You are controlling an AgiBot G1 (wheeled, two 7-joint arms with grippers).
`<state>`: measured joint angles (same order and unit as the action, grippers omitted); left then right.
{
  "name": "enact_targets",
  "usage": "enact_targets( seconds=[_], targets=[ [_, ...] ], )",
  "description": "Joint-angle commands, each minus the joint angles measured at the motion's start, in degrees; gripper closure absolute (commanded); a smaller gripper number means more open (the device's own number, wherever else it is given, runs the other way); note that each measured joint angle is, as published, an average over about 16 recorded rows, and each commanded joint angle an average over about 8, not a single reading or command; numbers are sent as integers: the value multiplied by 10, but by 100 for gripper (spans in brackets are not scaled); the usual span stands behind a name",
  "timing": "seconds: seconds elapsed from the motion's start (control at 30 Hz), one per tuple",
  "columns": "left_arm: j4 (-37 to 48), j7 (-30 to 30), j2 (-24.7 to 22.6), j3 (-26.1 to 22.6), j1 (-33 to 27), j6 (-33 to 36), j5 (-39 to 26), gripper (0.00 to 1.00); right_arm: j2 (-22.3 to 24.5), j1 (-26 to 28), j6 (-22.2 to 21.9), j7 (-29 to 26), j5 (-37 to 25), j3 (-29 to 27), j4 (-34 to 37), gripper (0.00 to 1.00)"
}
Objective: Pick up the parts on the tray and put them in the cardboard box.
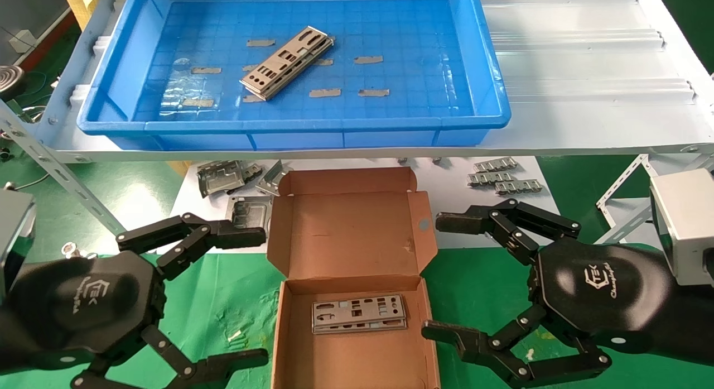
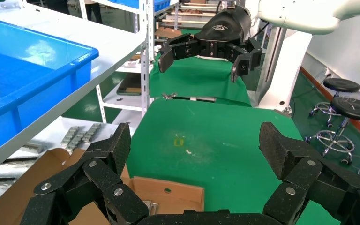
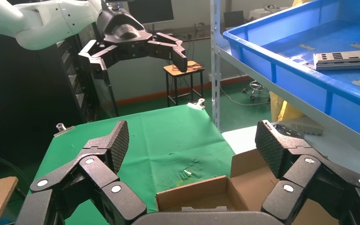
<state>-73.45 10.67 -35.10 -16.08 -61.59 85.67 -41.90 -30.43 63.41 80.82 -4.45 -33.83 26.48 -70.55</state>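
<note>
Down on the green counter (image 1: pixel 234 305), the small brown cardboard box (image 1: pixel 357 355) sits with its lid open, and thin silver-grey metal plates with small holes (image 1: pixel 358 312) already lie flat inside it. Up on the white shelf (image 1: pixel 580 99), the big blue plastic tray (image 1: pixel 491 87) has more of these plates (image 1: pixel 288 62) stacked near its middle, so I think the job is partly done. The left gripper (image 1: pixel 262 291) hangs just left of the box and the right gripper (image 1: pixel 432 277) just right of it, both with jaws spread wide and holding nothing. Boxy grey frames (image 1: pixel 223 177) and ribbed strips (image 1: pixel 502 176) lie behind the box. Round stools (image 2: pixel 347 101) stand on the green floor.
</note>
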Motion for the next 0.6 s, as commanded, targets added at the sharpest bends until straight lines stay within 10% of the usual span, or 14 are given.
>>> enact_targets(
  seconds=[0.03,0.6],
  targets=[
    [0,0,0,0,0,0,0,0,0,0,0,0,0,0,0,0],
    [0,0,0,0,0,0,0,0,0,0,0,0,0,0,0,0]
  ],
)
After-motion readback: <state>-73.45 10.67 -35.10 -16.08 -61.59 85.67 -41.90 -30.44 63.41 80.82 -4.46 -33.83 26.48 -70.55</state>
